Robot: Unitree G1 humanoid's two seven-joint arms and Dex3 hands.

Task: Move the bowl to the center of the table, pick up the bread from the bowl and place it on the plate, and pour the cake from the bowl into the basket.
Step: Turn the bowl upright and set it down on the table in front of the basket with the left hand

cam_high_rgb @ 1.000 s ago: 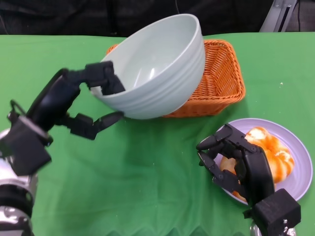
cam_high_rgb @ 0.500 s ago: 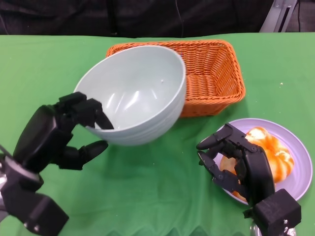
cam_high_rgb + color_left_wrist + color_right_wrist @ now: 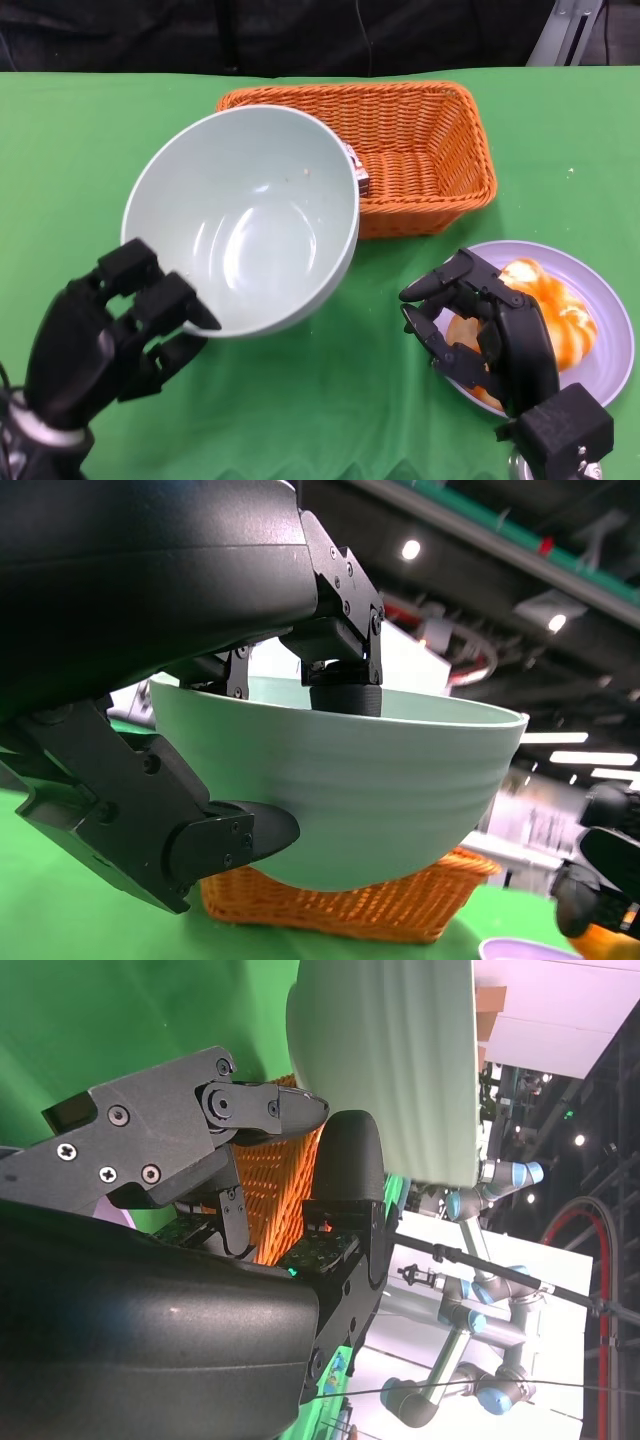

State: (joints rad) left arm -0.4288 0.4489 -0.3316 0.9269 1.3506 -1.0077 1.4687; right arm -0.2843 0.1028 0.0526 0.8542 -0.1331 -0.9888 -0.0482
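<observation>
One smooth round bowl (image 3: 245,215) (ribbed outside) beside woven basket (image 3: 430,150).

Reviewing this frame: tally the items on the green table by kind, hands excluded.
bowl: 1, pale green, held by the left hand
basket: 1, orange wicker
cake: 1, in the basket
plate: 1, lilac
bread: 1, on the plate
Total: 5

Glossy smooth bowl (image 3: 245,225), woven wicker basket (image 3: 425,150), matt cloth (image 3: 330,400)

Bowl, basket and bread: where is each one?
bowl (image 3: 250,235), head view, on its inner bottom.
basket (image 3: 440,120), head view, on its far inner wall.
bread (image 3: 555,300), head view, on its glazed top.
</observation>
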